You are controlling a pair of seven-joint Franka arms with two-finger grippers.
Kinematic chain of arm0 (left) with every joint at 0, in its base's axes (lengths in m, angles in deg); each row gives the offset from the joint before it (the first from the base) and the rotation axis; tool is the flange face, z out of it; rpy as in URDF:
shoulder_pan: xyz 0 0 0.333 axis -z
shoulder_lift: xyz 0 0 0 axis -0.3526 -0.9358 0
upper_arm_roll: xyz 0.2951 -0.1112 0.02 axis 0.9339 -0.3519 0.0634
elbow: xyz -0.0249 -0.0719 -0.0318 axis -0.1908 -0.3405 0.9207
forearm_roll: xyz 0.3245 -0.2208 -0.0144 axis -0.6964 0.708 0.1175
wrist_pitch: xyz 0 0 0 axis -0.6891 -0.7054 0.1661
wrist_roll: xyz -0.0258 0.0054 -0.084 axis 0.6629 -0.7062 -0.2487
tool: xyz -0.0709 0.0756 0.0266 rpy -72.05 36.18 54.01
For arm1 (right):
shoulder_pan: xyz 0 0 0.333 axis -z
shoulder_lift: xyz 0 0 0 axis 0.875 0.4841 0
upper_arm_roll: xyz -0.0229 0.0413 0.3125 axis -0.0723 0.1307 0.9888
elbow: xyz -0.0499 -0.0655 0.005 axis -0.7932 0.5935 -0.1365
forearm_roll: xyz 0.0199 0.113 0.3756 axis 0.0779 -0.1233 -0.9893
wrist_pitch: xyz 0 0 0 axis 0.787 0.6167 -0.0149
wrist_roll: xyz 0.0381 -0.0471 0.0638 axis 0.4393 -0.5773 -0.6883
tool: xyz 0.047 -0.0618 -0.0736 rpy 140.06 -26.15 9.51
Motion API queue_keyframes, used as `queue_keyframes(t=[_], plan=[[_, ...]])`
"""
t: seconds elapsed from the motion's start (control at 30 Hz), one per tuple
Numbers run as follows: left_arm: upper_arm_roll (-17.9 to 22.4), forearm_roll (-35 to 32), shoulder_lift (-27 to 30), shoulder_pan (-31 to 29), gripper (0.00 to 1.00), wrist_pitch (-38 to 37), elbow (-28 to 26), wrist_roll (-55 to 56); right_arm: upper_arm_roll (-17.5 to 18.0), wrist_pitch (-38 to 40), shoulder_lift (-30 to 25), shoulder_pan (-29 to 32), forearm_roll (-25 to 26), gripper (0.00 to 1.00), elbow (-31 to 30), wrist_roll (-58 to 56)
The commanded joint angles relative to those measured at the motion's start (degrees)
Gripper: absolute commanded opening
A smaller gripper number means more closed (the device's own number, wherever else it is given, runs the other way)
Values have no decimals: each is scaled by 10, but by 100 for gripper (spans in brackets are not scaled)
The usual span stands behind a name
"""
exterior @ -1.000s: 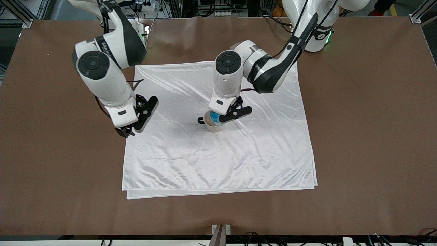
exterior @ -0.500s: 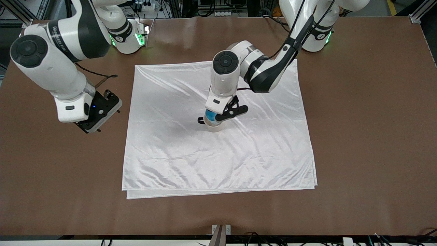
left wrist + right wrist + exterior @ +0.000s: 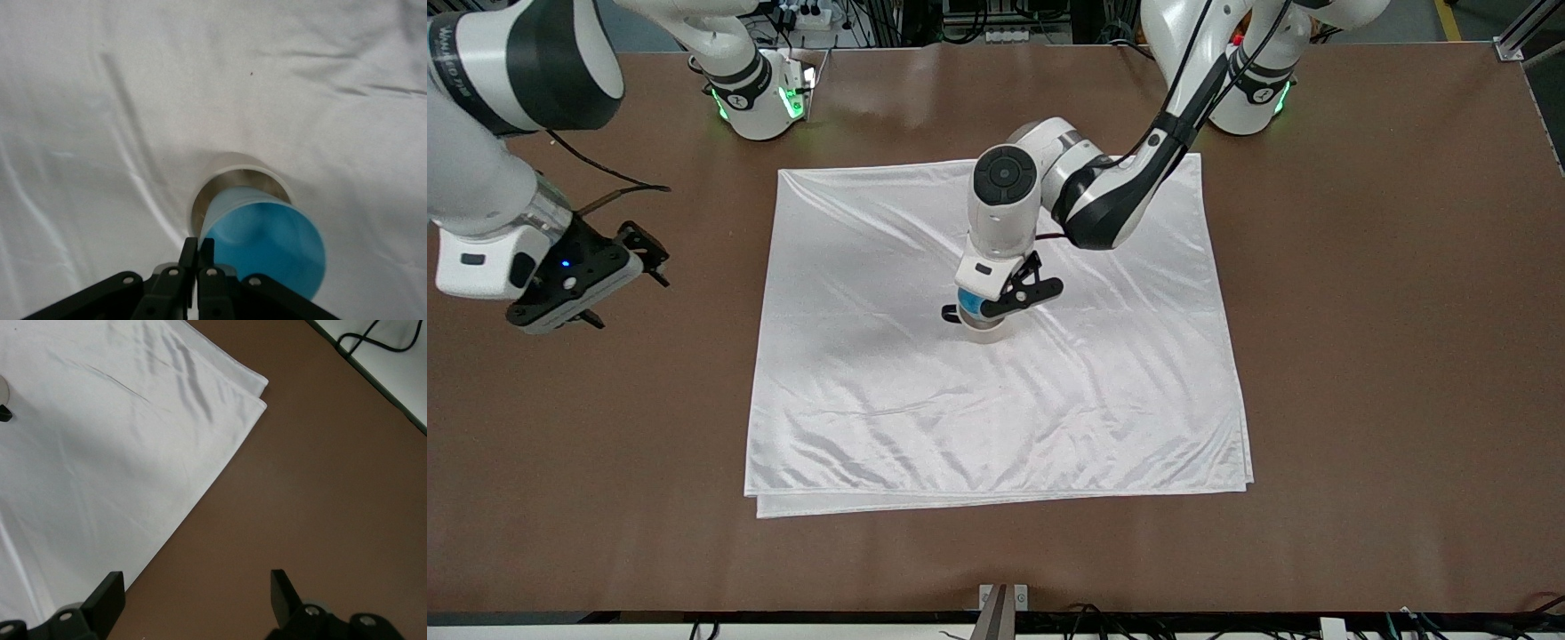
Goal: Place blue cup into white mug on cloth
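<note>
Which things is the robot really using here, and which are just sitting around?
Using:
- blue cup, pinched by the left gripper, partly in the mug
- white mug, standing on the cloth
- cloth

Just around:
- brown table
- right gripper, open, moving away over the table beside the cloth

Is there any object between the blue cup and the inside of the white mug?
Nothing visible. The left claw, shut on the blue cup, holds it tilted with its base already in the white mug on the cloth.

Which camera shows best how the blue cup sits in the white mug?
Left wrist view: the blue cup tilts inside the white mug. Front view shows only a blue sliver under the left gripper. Right wrist view shows none.
</note>
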Motion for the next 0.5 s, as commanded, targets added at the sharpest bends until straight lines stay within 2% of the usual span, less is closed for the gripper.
queue_keyframes(t=[0.0, 0.47], plan=[[3, 11, -14, 5, 0, 2, 14, 7, 6, 24, -41, 32, -16, 97, -20, 32], [3, 9, -31, 4, 0, 25, 13, 4, -2, 68, -82, 67, -18, 96, -32, 111]])
